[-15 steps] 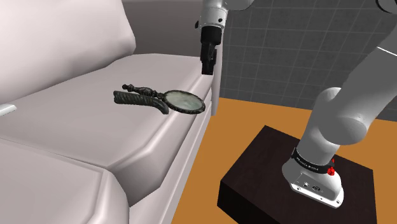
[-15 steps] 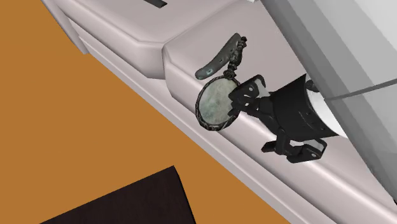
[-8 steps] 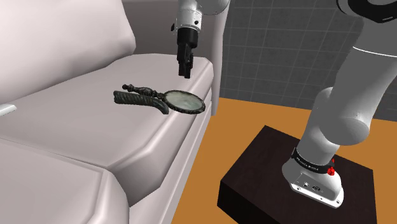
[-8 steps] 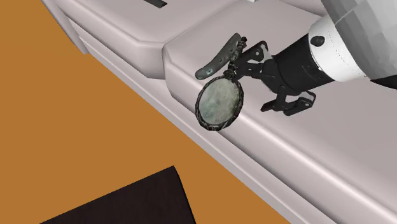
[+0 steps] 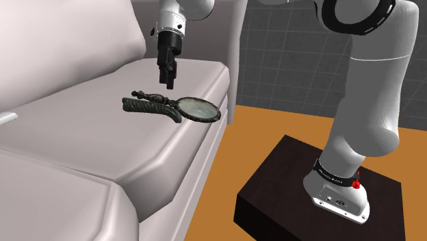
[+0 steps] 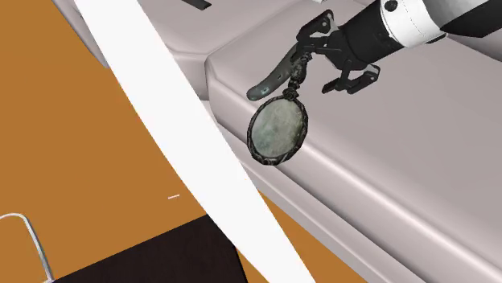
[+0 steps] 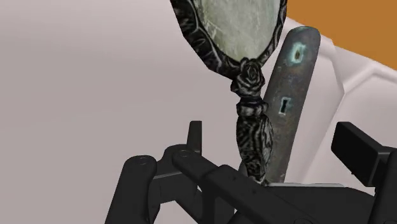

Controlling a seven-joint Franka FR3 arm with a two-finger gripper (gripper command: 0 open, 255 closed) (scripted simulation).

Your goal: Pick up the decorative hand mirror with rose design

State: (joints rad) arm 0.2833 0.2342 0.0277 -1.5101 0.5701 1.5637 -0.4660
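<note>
The hand mirror point(image 5: 198, 108) lies flat on the pale sofa seat point(image 5: 82, 137), its round greenish glass toward the seat's front edge. Its dark ornate handle point(image 5: 154, 100) points the other way, and a rose point(image 7: 248, 76) is carved where handle and frame meet. A grey-green flat metal piece point(image 7: 289, 102) lies alongside the handle. My gripper point(image 5: 167, 85) hangs just above the handle, pointing down and open. In the wrist view the handle point(image 7: 251, 137) sits between the spread fingers point(image 7: 359, 153), untouched. The second exterior view shows the gripper point(image 6: 320, 55) over the handle point(image 6: 296, 74) and the mirror point(image 6: 277, 129).
The sofa backrest point(image 5: 61, 48) rises behind the seat and an armrest point(image 5: 233, 61) closes its end. Orange floor point(image 5: 287, 127) and the dark stand point(image 5: 301, 185) lie beyond the sofa. A white arm link point(image 6: 169, 129) crosses the second exterior view. A small white object point(image 5: 7, 118) lies on the seat.
The gripper has travelled to the shoulder view's left, from beside the armrest past the mirror's glass to above its handle, and come lower. The mirror has not moved.
</note>
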